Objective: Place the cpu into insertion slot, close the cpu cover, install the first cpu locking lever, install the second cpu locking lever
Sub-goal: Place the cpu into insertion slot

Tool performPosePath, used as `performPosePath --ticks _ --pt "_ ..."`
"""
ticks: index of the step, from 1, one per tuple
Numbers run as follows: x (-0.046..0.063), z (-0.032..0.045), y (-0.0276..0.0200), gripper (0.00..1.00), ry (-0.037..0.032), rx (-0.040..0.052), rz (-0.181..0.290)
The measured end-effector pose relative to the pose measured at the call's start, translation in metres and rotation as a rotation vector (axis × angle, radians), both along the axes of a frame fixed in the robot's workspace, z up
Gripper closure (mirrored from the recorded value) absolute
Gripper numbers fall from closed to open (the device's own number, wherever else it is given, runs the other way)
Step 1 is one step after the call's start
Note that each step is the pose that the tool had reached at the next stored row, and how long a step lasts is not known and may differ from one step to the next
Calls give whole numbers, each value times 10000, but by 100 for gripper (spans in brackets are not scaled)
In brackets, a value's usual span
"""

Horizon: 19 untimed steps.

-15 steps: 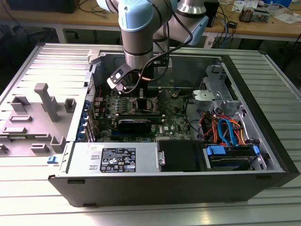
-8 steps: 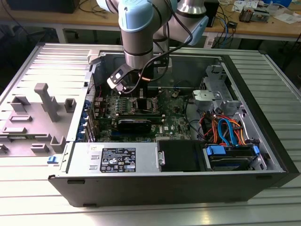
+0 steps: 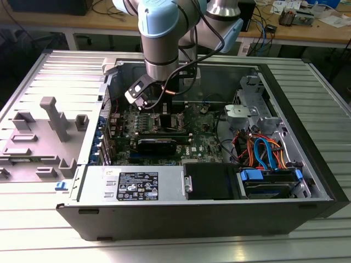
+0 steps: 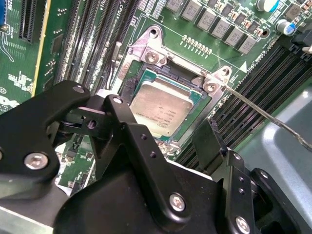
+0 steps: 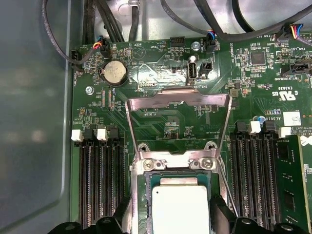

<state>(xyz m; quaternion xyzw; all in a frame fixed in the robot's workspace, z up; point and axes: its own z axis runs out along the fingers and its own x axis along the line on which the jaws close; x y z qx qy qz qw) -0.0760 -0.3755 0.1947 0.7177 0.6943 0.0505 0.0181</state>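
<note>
The cpu sits seated in the insertion slot, with the cpu cover flipped open. The gripper straddles it, jaws released, apparently leaving it settled.

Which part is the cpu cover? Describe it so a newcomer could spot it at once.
Inside the open computer case, find the green motherboard. Midway across it the grey-topped cpu sits in the insertion slot, between banks of black memory slots. The cpu cover is the thin silver frame swung open beyond the slot: bare metal around one large square cut-out.
</note>
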Motion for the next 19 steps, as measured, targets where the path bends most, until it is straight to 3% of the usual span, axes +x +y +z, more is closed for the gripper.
performPosePath --ticks 4,9,15,19 --pt "0 47 -1 26 7 -61 -1" --pt "17 52 -1 26 19 -87 -1" --pt "31 83 -1 26 34 -385 1" --pt "30 85 -1 26 37 -389 0"
